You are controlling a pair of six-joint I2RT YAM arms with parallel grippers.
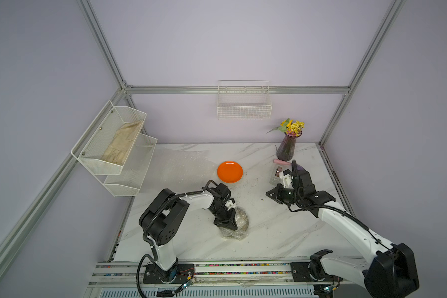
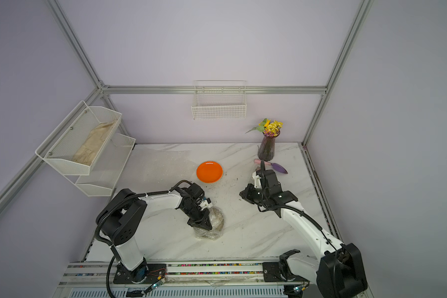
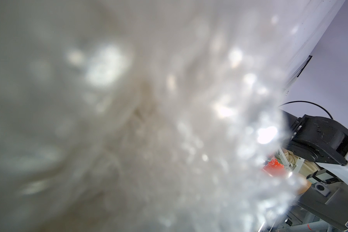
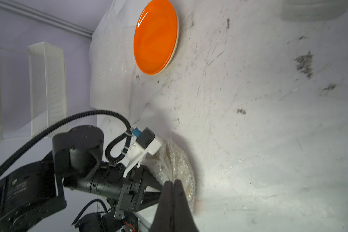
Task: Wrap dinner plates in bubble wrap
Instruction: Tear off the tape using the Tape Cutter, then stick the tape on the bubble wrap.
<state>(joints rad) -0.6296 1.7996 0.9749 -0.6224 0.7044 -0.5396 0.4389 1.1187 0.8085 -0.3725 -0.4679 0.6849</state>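
Left tool (image 1: 228, 225) points down at the front middle of the white marble-patterned worktop (image 1: 281, 232). Its fingers are drawn nearly together, pinching the top of a crumpled bundle of clear bubble wrap (image 1: 240, 227). Something pale and round shows through the plastic, too blurred to name. In the left wrist view the wrap (image 3: 149, 120) fills almost everything, out of focus.

Right tool (image 1: 268, 193) hangs above the worktop, well apart from the bundle. Its fingers (image 4: 167, 200) are pressed together.

A plain bright orange round plate (image 1: 230, 171) lies flat behind the bundle, uncovered. It sits just beside the edge of a flat sheet of bubble wrap (image 1: 183, 165) spread over the rear left of the worktop.

At the rear right stands a purple glass vase of yellow flowers (image 1: 286, 148), with a pink-handled purple trowel (image 2: 271, 165) lying just in front of it. A white mesh two-tier shelf (image 1: 119, 184) on the left wall holds a beige folded cloth (image 1: 123, 143) in its upper tier. A white wire basket (image 1: 244, 108) hangs on the rear wall.
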